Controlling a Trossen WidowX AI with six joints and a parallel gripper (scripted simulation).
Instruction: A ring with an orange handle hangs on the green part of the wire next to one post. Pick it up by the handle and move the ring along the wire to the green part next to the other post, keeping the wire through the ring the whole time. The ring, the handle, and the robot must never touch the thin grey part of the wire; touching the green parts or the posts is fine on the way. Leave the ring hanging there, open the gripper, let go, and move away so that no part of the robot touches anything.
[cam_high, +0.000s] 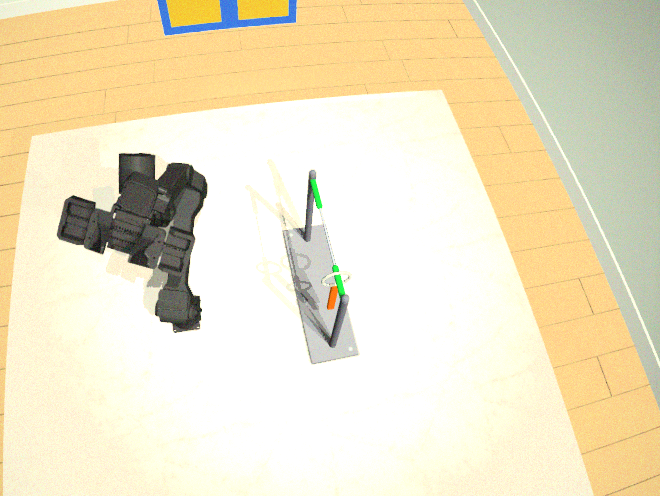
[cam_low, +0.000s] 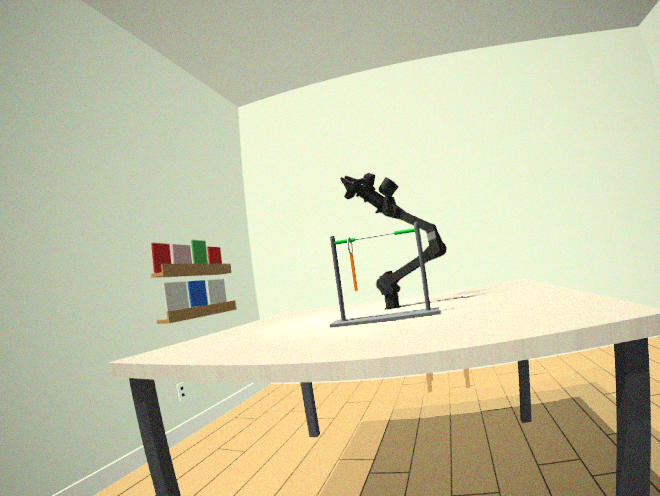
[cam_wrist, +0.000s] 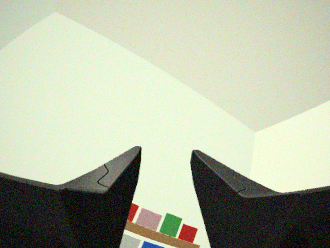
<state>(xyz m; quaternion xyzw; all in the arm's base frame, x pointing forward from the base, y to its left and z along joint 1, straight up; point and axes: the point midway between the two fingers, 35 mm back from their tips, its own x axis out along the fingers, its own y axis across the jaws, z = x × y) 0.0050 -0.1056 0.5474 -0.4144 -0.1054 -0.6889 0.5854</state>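
Observation:
The pale ring hangs around the green part of the wire next to the near post. Its orange handle points down, free of the gripper. The thin grey wire runs to the other green part by the far post. My gripper is partly open and empty. It is well away from the ring, to the left of the wire frame in the top view and higher than the wire in the exterior view.
The grey base plate carries both posts on the pale table. The arm is folded back beside the plate in the top view. Wall shelves with coloured blocks are in the background.

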